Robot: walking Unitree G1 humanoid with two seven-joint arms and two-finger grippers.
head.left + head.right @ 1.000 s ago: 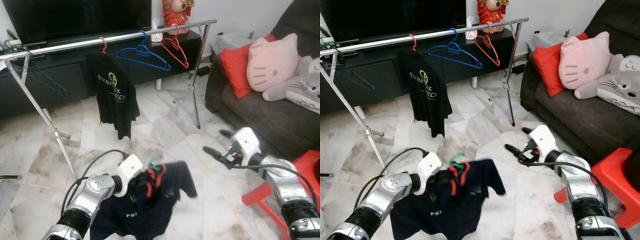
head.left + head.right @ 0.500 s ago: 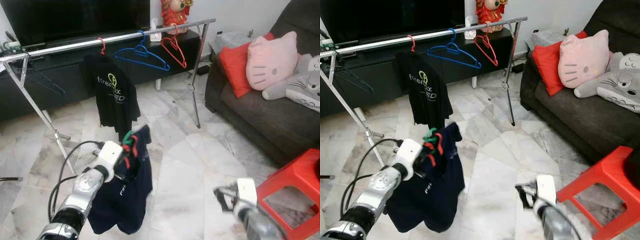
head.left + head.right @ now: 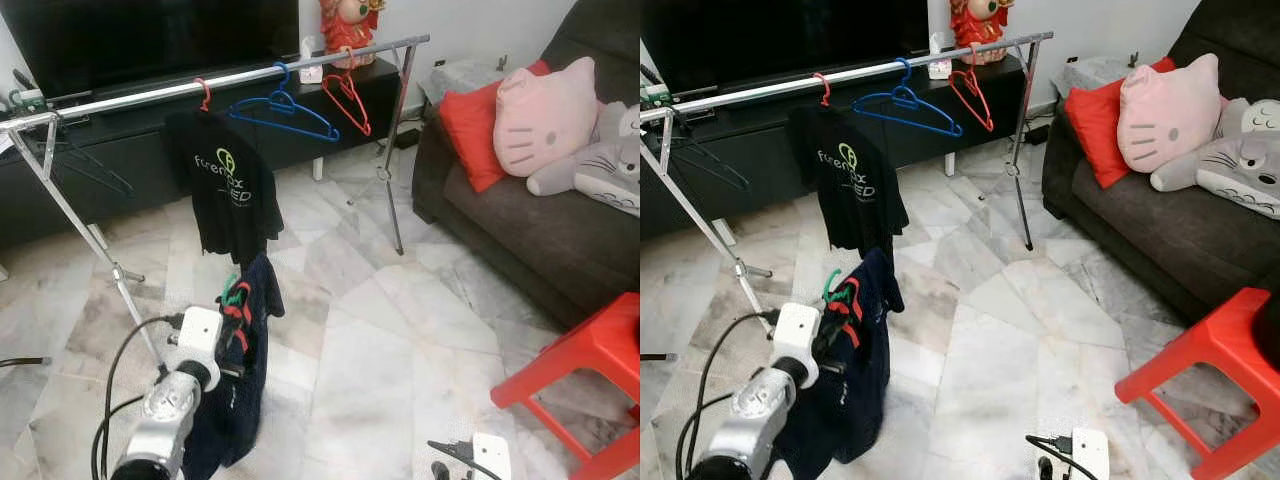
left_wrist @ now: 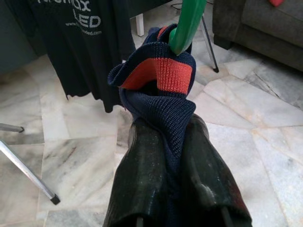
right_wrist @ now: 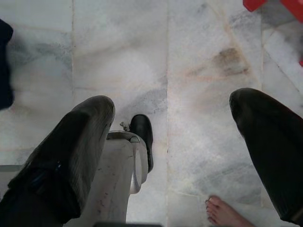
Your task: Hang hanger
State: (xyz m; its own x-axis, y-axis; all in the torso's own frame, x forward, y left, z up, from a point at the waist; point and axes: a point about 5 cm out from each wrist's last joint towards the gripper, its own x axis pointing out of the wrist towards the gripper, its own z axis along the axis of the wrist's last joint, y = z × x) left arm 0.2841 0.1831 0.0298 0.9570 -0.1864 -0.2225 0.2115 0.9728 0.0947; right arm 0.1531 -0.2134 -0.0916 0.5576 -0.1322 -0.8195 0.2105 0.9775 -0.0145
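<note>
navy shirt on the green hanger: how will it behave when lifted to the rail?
Likely floppy: the navy shirt drapes limp below the left hand. Probably light, though it may swing. Its knit collar bunches round the green hanger, so the hanger could tilt.

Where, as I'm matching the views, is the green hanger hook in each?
Left eye view: green hanger hook lower left, above the left hand.
Right eye view: lower left.
Left wrist view: poking out of the navy shirt.
Shared landmark: black T-shirt behind.
</note>
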